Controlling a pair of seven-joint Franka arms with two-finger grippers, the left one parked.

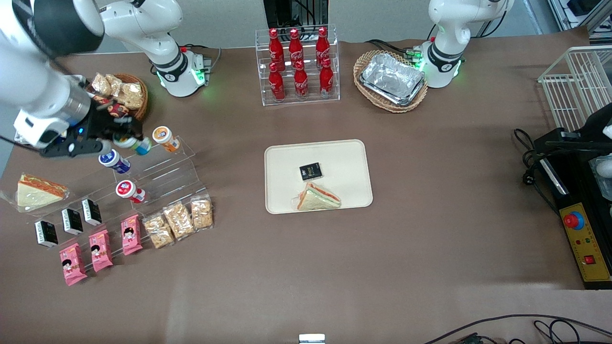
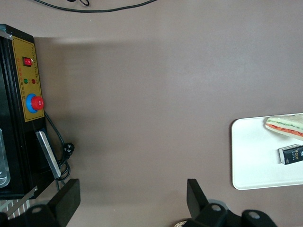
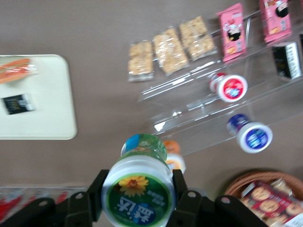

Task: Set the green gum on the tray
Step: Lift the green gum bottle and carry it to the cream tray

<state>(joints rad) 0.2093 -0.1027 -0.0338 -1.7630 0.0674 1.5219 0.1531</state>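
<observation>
My right gripper (image 1: 125, 139) is shut on the green gum (image 1: 135, 144), a small bottle with a green-rimmed white lid, and holds it high above the clear stepped display stand (image 1: 158, 167) at the working arm's end of the table. In the right wrist view the gum's lid (image 3: 138, 194) sits squeezed between both fingers (image 3: 182, 191). The beige tray (image 1: 282, 165) lies at the table's middle, also seen in the right wrist view (image 3: 42, 113). It carries a sandwich (image 1: 318, 197) and a small black packet (image 1: 310, 171).
The orange-lidded bottle (image 1: 165, 137), blue-lidded bottle (image 1: 114, 160) and red-lidded bottle (image 1: 129, 190) rest on the stand. Black boxes, pink packets and cracker bags (image 1: 178, 220) line its nearer steps. A snack basket (image 1: 125, 93), a cola rack (image 1: 299, 64) and a foil tray (image 1: 392, 79) stand farther back.
</observation>
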